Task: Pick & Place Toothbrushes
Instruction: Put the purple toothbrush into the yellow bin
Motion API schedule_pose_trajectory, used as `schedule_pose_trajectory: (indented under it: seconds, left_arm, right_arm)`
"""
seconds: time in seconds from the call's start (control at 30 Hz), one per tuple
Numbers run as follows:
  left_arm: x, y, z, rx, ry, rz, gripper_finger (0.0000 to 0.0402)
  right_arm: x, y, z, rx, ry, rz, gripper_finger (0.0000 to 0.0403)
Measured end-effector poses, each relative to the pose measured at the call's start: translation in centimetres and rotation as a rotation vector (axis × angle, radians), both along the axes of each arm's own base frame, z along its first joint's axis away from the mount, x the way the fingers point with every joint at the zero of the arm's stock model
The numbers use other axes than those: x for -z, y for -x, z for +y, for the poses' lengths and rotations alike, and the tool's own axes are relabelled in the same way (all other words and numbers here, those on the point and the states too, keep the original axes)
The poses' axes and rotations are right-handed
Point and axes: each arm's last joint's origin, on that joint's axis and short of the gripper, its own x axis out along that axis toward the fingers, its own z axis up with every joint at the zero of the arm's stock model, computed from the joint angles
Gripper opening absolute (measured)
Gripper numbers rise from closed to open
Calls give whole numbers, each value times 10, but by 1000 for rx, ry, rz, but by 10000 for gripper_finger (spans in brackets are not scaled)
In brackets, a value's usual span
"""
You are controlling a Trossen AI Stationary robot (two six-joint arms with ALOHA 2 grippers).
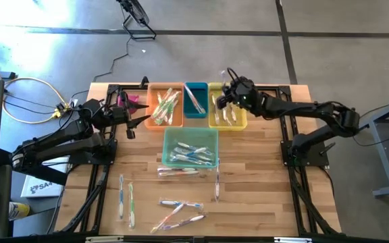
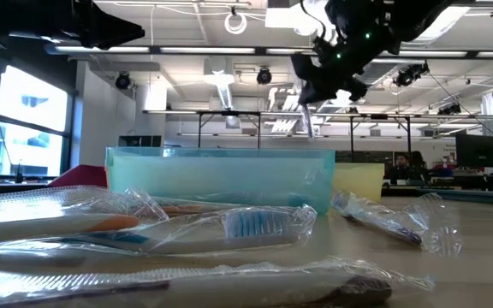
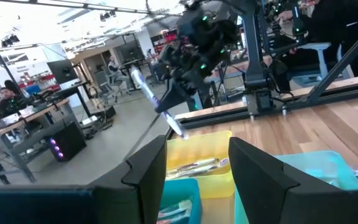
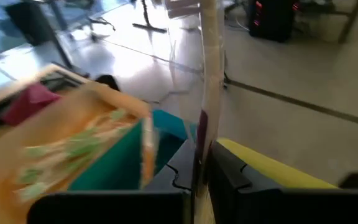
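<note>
Waiting beside the orange bin (image 1: 165,106), the left gripper (image 1: 138,122) has its fingers apart with nothing between them. Loose toothbrushes (image 1: 178,210) lie on the table (image 1: 262,196). The right gripper (image 1: 219,101), over the yellow bin (image 1: 227,121), clamps a wrapped toothbrush (image 3: 156,104) between its fingers.

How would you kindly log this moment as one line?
right gripper: shut on wrapped toothbrush, above yellow bin | left gripper: open, empty, beside orange bin | loose toothbrushes on table
</note>
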Motion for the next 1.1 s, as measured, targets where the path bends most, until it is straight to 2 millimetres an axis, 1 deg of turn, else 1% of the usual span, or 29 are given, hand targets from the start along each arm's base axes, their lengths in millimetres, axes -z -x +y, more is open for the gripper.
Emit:
schedule_pose_trajectory:
  seconds: [0.1, 0.27, 0.43, 0.53, 0.63, 0.77, 0.97, 1.1]
  left_arm:
    - [0, 0, 0, 0, 0, 0, 168]
    - [0, 0, 0, 1, 0, 0, 168]
    - [0, 0, 0, 3, -2, -3, 168]
    - [-1, 0, 0, 3, -3, -4, 168]
    - [-1, 0, 0, 3, -3, -4, 168]
    - [-1, 0, 0, 3, -3, -4, 168]
    - [-1, 0, 0, 3, -2, -4, 168]
    - [-1, 0, 0, 2, -2, -4, 168]
  right_arm:
    - [9, 4, -12, 51, -44, 27, 13]
    - [23, 8, -30, 58, -141, 17, 13]
    - [39, 8, -42, 77, -204, 45, 14]
    - [49, 9, -47, 79, -275, 50, 14]
    - [59, 11, -51, 95, -335, 77, 14]
    - [68, 11, -54, 106, -364, 101, 14]
    - [70, 13, -56, 115, -392, 87, 18]
    - [70, 13, -56, 115, -391, 88, 41]
